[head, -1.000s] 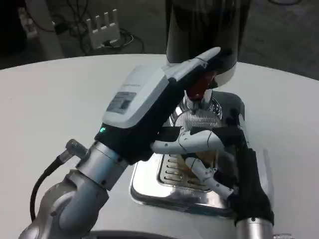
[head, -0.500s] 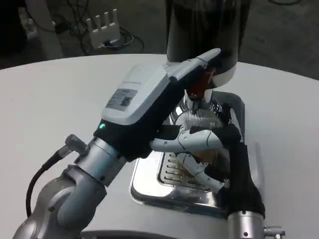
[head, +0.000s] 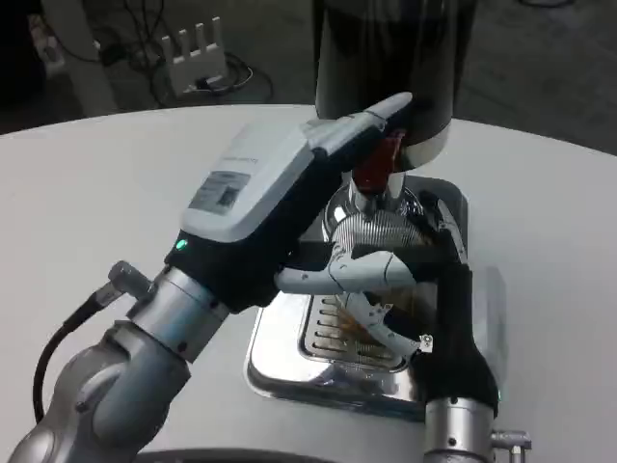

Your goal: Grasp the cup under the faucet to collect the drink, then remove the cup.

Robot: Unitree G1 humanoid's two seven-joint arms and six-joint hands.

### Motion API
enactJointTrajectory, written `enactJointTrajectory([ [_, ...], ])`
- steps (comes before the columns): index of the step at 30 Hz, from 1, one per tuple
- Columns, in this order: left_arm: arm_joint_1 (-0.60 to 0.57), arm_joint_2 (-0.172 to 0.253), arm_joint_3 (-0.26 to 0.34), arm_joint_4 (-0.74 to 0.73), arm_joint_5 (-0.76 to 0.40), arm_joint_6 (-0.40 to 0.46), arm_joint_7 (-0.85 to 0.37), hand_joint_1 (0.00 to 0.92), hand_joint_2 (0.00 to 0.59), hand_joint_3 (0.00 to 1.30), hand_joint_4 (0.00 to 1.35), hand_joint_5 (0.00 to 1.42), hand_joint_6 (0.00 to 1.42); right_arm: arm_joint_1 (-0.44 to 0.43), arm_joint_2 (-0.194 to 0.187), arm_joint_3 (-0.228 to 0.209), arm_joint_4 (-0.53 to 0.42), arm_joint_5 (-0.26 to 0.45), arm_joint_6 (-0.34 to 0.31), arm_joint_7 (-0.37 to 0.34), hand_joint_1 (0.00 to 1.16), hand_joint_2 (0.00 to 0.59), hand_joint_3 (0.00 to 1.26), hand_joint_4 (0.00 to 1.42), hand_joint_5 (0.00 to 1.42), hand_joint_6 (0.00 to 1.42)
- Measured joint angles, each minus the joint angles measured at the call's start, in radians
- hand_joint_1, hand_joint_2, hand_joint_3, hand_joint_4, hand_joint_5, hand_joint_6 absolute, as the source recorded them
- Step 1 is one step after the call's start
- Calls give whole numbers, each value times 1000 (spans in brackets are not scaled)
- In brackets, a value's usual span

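A clear ribbed cup (head: 378,230) stands on the chrome drip tray (head: 284,362), right under the red faucet lever (head: 379,166) of the dark dispenser (head: 386,58). Amber drink shows low in the cup. My right hand (head: 419,289) comes in from below and reaches round the cup, its white fingers (head: 337,275) not yet gripping. My left hand (head: 265,183) stretches across from the lower left. Its fingertips (head: 381,111) lie on top of the red lever, and its palm side is hidden.
The tray's slotted grille (head: 333,333) lies in front of the cup. White table (head: 116,193) spreads on the left and right of the tray. A white router with upright antennas and cables lie on the floor beyond the table's far edge.
The whole picture has shifted a little, so the camera moved. My right forearm has swung left and nearer the tray, the hand now closing round the cup. The left hand stays on the lever.
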Motion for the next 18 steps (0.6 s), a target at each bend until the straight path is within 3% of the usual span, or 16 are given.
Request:
enactJointTrajectory([
  [7,19,10,28,-10,-17,-3,-9,0,77,166,203,307,265,27,-7,7,-22,-35,-5,-83,870,172,536,710,827,711],
  [18,48,10,48,-17,-40,-3,-14,0,56,158,174,283,242,72,-21,37,-35,-63,-31,-118,893,149,718,854,1058,1127],
])
